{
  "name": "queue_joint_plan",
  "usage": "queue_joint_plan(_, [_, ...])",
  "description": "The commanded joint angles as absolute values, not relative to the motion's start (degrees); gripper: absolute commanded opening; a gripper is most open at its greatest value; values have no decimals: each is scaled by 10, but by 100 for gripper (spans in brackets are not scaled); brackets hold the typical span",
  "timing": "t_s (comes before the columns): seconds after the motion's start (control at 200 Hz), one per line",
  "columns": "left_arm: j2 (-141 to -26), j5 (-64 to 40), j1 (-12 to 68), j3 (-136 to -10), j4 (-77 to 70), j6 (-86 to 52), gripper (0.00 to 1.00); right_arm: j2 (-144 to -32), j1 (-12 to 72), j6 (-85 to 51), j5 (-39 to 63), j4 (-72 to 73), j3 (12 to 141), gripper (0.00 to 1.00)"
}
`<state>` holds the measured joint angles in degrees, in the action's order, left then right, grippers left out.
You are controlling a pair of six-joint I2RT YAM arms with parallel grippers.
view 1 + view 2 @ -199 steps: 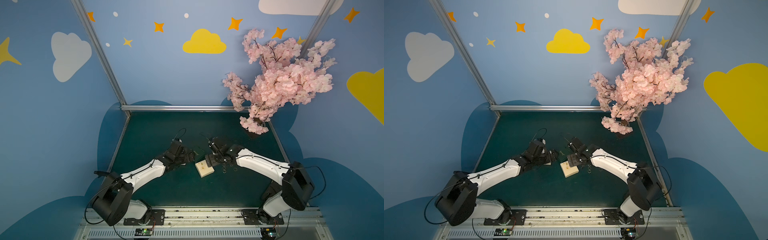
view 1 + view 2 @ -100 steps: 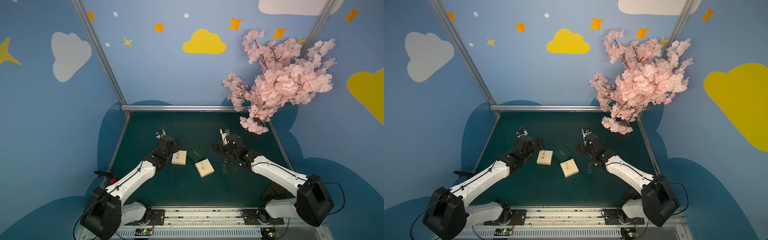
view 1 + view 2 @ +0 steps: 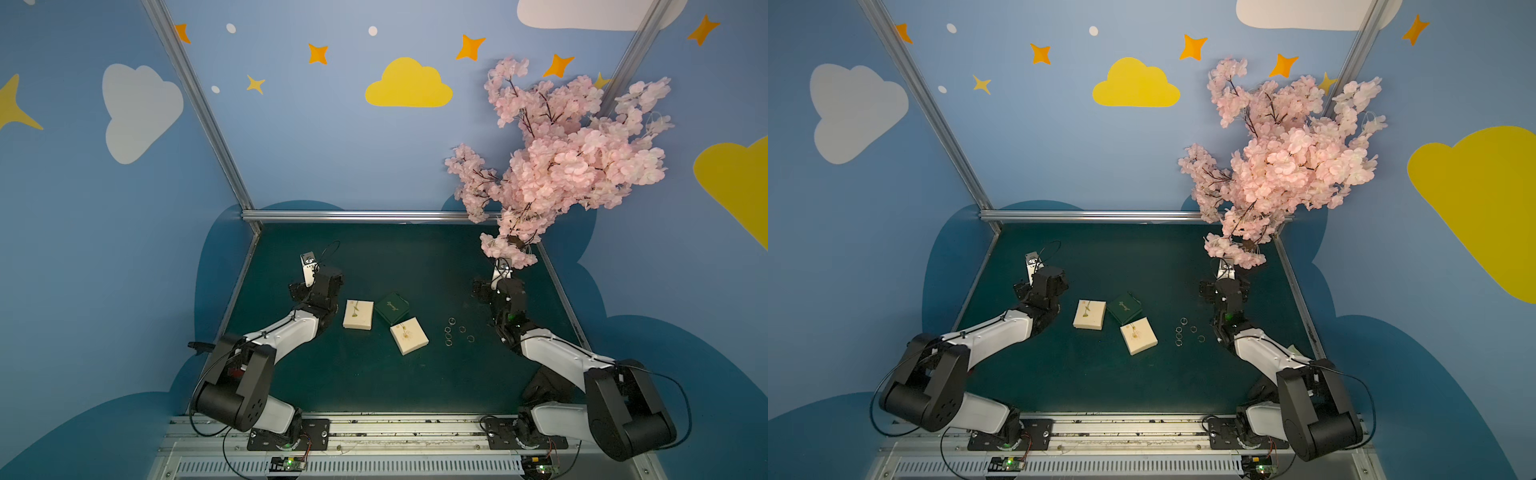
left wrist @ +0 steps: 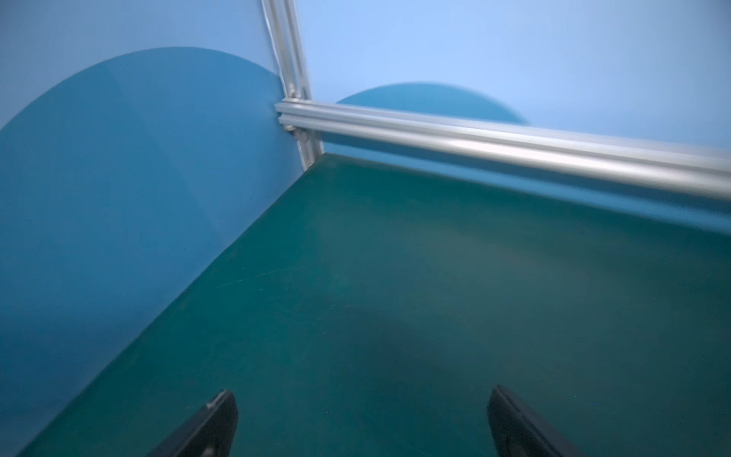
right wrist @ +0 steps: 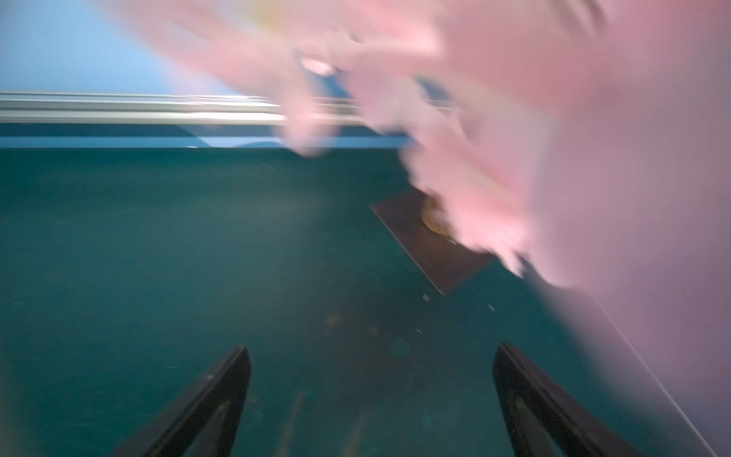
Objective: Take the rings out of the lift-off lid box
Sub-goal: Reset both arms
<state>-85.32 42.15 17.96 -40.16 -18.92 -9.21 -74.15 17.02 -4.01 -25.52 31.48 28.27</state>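
Note:
Several small silvery rings (image 3: 457, 331) (image 3: 1187, 331) lie loose on the green mat, right of the boxes. Two cream square box parts, each with a small flower mark, rest flat: one at the left (image 3: 358, 314) (image 3: 1089, 314), one nearer the rings (image 3: 409, 335) (image 3: 1138, 335). I cannot tell lid from base. A dark green square box (image 3: 391, 307) (image 3: 1124, 307) sits between them. My left gripper (image 3: 300, 289) (image 4: 362, 415) is open and empty, left of the boxes, facing the back left corner. My right gripper (image 3: 482, 289) (image 5: 372, 380) is open and empty, behind and right of the rings.
A pink blossom tree (image 3: 561, 166) overhangs the back right corner, close above my right wrist; its flat base plate (image 5: 431, 241) lies on the mat ahead. Aluminium frame rails (image 3: 374, 215) and blue walls bound the mat at the back and sides.
Both arms have drawn back from the boxes, the left one leftward and the right one rightward. The left cream part, covered by the left gripper a second ago, now lies in plain sight.

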Motion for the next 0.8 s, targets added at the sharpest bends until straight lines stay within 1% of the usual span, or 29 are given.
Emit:
queue_joint_plan(0.0, [-860, 433, 166, -388, -274, -10, 99, -731, 133, -63, -243, 375, 255, 97])
queue_joint_plan(0.085, [-851, 423, 152, -375, -293, 8, 99, -736, 96, -51, -224, 413, 241, 97])
queue_joint_plan(0.165, [-835, 394, 139, -338, -348, 30, 100, -739, 59, -70, -180, 398, 250, 97])
queue_joint_plan(0.26, [-819, 381, 136, -312, -352, 47, 100, -725, 54, -63, -174, 358, 252, 97])
queue_joint_plan(0.325, [-800, 353, 133, -290, -326, 24, 100, -710, 54, -59, -184, 337, 245, 97])
queue_joint_plan(0.395, [-791, 294, 123, -228, -409, 32, 99, -710, 52, -53, -195, 354, 227, 97])
queue_joint_plan(0.426, [-793, 285, 119, -213, -449, 32, 99, -719, 51, -53, -204, 361, 226, 97])
queue_joint_plan(0.461, [-795, 281, 108, -220, -433, 16, 100, -727, 49, -57, -209, 336, 240, 97])
queue_joint_plan(0.526, [-809, 240, 83, -237, -401, 0, 100, -750, 47, -54, -201, 315, 258, 97])
queue_joint_plan(0.671, [-849, 191, 61, -251, -403, -5, 99, -784, 39, -52, -172, 348, 251, 97])
queue_joint_plan(0.796, [-853, 156, 36, -259, -386, -25, 100, -810, 24, -68, -157, 352, 257, 97])
